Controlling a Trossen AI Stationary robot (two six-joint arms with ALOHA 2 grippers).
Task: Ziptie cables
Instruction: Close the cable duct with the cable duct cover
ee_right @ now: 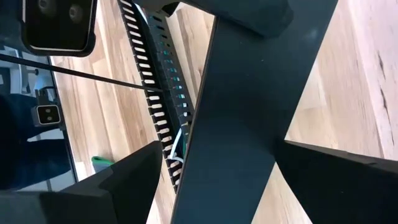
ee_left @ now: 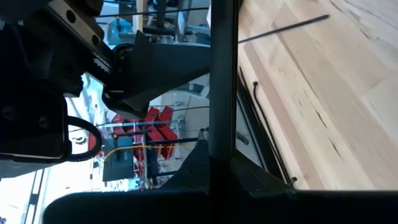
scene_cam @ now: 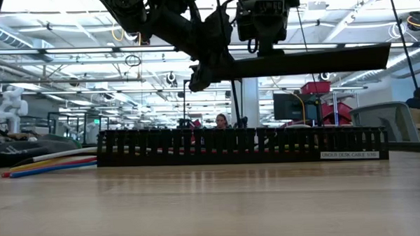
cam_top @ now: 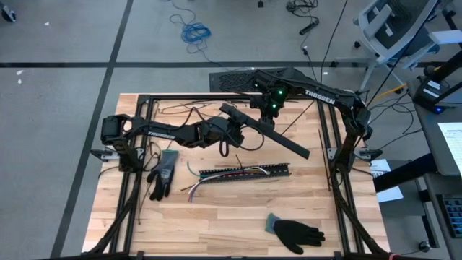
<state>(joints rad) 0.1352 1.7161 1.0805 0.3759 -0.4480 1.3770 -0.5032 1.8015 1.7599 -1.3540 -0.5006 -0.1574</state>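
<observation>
Currently, we hold the flat black cover strip (cam_top: 271, 130) aloft: left claw (cam_top: 229, 132) pinching it, right claw (cam_top: 268, 108) spread wide around it. Slippage could drop it onto the cables (cam_top: 238, 172).

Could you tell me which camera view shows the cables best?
The high view: the cables lie along the slotted strip, ends fanned out past its left end. The low view shows only the coloured ends; the right wrist view glimpses them through slots; the left wrist view shows none.

Cables (cam_top: 216, 175) in slotted strip (cam_top: 278, 170) mid-table; glove (cam_top: 163, 173) left, glove (cam_top: 296, 232) front-right.
</observation>
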